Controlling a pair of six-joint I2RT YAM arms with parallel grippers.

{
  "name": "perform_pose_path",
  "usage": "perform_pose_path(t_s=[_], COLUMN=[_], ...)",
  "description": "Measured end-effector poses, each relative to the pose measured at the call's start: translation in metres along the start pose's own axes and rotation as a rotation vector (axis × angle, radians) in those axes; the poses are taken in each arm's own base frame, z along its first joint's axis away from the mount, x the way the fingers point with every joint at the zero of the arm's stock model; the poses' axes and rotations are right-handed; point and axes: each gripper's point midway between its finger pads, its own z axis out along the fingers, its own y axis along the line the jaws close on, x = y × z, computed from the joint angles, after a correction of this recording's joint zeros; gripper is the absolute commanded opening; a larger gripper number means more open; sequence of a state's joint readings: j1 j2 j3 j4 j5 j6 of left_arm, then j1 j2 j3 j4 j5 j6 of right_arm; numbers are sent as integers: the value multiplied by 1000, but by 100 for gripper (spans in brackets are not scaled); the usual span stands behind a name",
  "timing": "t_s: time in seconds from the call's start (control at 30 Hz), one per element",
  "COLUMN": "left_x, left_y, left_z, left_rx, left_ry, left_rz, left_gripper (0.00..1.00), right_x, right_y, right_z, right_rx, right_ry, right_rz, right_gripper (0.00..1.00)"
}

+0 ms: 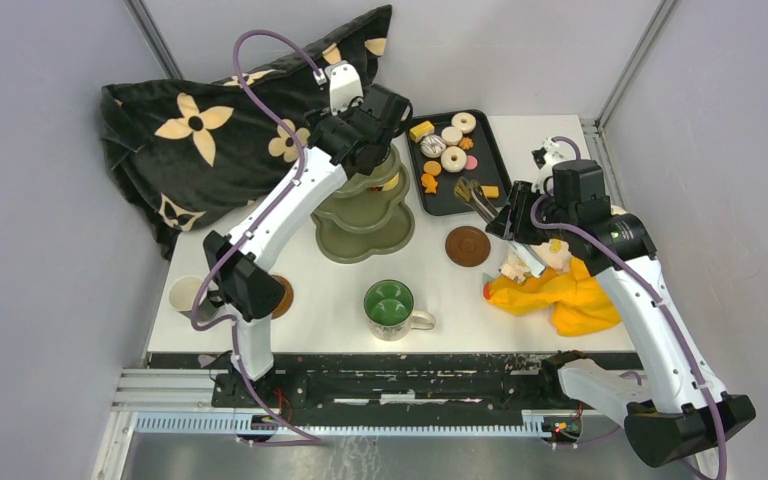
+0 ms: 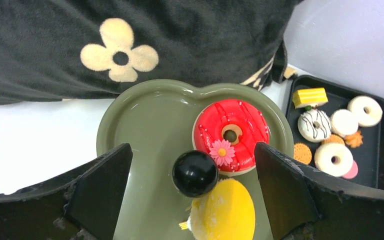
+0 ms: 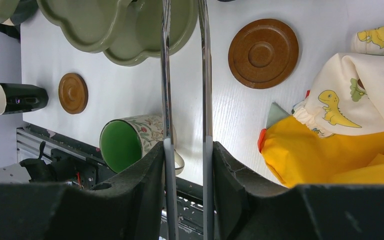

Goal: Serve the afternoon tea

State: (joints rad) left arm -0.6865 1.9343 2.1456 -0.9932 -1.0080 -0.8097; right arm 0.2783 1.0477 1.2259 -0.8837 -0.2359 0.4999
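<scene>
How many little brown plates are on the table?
2. One brown plate lies between the black tray and the yellow cloth. The other brown plate lies near the left edge, beside a dark cup, partly hidden under the left arm from above.

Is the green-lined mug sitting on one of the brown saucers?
No, the green-lined mug stands on the bare table, apart from one brown saucer and the other saucer.

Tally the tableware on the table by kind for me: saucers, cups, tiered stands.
Saucers: 2 (right saucer, left saucer)
Cups: 2 (green-lined mug, black cup)
Tiered stand: 1
Total: 5
</scene>
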Motion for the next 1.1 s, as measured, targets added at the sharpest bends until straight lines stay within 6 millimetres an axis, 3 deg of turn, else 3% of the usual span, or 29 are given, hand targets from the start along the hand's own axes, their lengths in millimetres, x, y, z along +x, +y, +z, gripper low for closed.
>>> perform_pose_path(t_s=[0.23,0.47,0.67,0.77,0.93,1.1], left_x=[-19,-47,-73,-67,-36,-22], left_y=[-5,4,27,30,12,3], left_z=[-21,-50,-30,-21,-33,-37], left_rx=[172,428,613,688,846,909], left_ry=[14,16,44,83,164,201], left_rz=[153,315,307,326,381,396], left_gripper=[99,99,99,99,100,95], right_x=[0,0,0,-1,0,2], right_y=[2,3,5,6,7,7], right_z=[0,-2,-6,-9,-14,-16], right_rx=[-10,-19,-28,-33,-36,-34], right_ry=[0,-3,-16,-25,-33,-30], right_rz=[2,1,-2,-5,-7,-7], right_gripper=[41,41,41,41,41,41])
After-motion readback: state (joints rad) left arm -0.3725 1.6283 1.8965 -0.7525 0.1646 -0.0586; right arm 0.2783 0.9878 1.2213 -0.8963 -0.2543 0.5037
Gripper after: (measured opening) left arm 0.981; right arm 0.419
